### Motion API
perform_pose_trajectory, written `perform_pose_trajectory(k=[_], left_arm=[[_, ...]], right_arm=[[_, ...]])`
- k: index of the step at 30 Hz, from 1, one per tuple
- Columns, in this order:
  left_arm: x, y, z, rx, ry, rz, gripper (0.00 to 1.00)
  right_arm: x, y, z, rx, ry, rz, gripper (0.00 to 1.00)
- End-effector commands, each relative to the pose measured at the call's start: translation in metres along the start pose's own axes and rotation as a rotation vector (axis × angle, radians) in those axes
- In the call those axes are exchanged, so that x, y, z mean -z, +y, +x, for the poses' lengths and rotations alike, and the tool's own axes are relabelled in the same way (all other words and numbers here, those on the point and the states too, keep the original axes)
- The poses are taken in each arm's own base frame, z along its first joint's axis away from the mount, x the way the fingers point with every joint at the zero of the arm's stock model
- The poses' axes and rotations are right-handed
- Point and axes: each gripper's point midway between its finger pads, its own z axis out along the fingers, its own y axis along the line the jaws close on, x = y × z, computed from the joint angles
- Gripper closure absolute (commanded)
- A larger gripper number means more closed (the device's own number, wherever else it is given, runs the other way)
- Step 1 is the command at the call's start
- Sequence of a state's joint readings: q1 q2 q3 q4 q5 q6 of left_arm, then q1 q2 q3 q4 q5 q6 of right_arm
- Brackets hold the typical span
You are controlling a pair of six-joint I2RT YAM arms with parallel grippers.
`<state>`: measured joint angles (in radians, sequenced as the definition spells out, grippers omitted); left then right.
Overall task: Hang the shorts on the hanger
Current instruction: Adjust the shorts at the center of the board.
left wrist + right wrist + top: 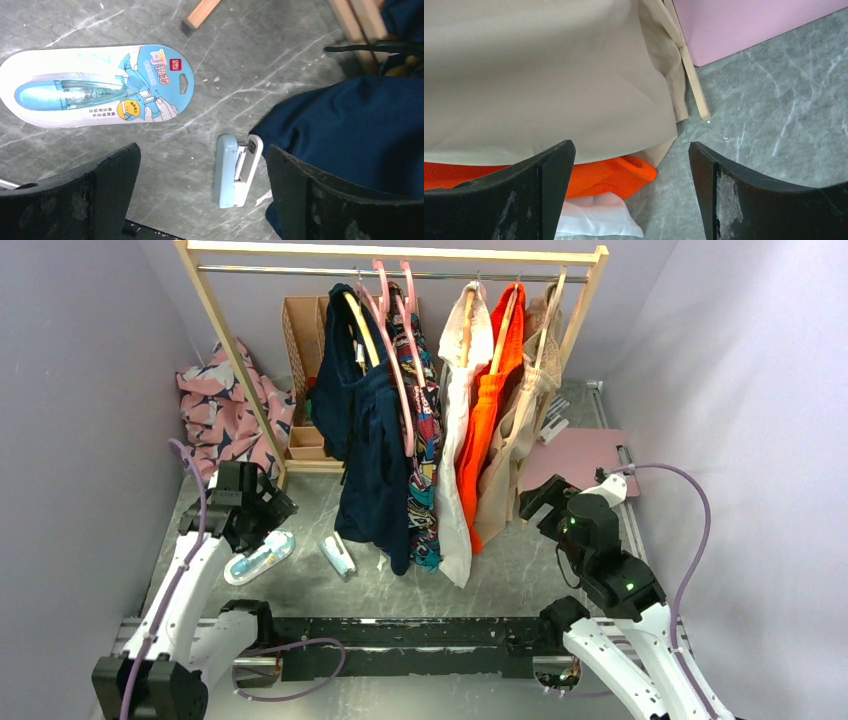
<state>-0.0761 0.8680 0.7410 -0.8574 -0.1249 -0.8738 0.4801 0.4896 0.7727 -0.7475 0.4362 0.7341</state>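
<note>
— Where are your shorts (222,405)?
— Heaped at the table's (500,580) far left corner. The pink hanger (398,360) hangs on the rail (280,271).
— Your grippers?
— Left gripper (262,514) wide and empty, near the blue blister pack (95,85). Right gripper (540,502) wide and empty, beside the beige garment (539,75).

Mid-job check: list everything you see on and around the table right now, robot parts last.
shorts: one, pink with navy-white print, heaped back left by the rack leg
hanger: two hooks showing, pale pink, on the rail
rack: one, pale wood, back of table
garments: five, navy, patterned, white, orange, beige, hanging on rack
blister pack: one, blue-white, front left
stapler: one, pale blue, beside navy hem
board: one, pink, right
table: grey marble
left end effector: open, above pack
right end effector: open, at beige hem
</note>
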Motion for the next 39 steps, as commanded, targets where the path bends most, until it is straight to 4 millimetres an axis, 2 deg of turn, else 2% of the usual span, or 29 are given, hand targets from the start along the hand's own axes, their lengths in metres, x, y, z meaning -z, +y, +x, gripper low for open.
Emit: perform_pose_trajectory(k=[1, 7, 10, 12, 15, 20, 23, 28, 31, 34, 39], left_arm=[[-0.012, 0.005, 0.006, 0.0, 0.033, -0.05, 0.0], [-0.03, 0.014, 0.012, -0.013, 0.067, -0.118, 0.03], [-0.033, 0.022, 0.006, 0.004, 0.041, -0.192, 0.03], [-0.03, 0.022, -0.011, 0.01, -0.01, -0.213, 0.02], [-0.028, 0.017, -0.045, 0.039, -0.072, -0.199, 0.03], [-0.033, 0.026, -0.092, 0.145, -0.093, -0.143, 0.05], [-0.044, 0.023, -0.11, 0.178, -0.115, -0.101, 0.05], [-0.069, 0.003, -0.13, 0.246, -0.108, 0.034, 0.07], [-0.077, -0.008, -0.15, 0.248, -0.167, 0.103, 0.08], [-0.085, -0.005, -0.172, 0.28, -0.215, 0.107, 0.09], [-0.109, -0.005, -0.178, 0.323, -0.166, 0.105, 0.15]], right_arm=[[-0.001, 0.009, 0.001, 0.016, 0.001, -0.055, 0.12], [-0.002, 0.011, 0.002, 0.021, -0.004, -0.07, 0.12], [-0.002, 0.012, 0.002, 0.021, -0.008, -0.079, 0.13], [-0.002, 0.013, 0.002, 0.023, -0.008, -0.085, 0.13], [-0.003, 0.014, 0.004, 0.029, -0.002, -0.093, 0.13], [-0.003, 0.017, 0.005, 0.04, 0.01, -0.105, 0.14], [-0.003, 0.018, 0.006, 0.039, 0.007, -0.115, 0.14], [-0.001, 0.019, 0.006, 0.044, 0.012, -0.124, 0.14], [0.001, 0.021, 0.006, 0.041, 0.015, -0.139, 0.14], [0.003, 0.021, 0.004, 0.034, 0.002, -0.147, 0.14], [0.003, 0.021, 0.003, 0.033, -0.006, -0.15, 0.15]])
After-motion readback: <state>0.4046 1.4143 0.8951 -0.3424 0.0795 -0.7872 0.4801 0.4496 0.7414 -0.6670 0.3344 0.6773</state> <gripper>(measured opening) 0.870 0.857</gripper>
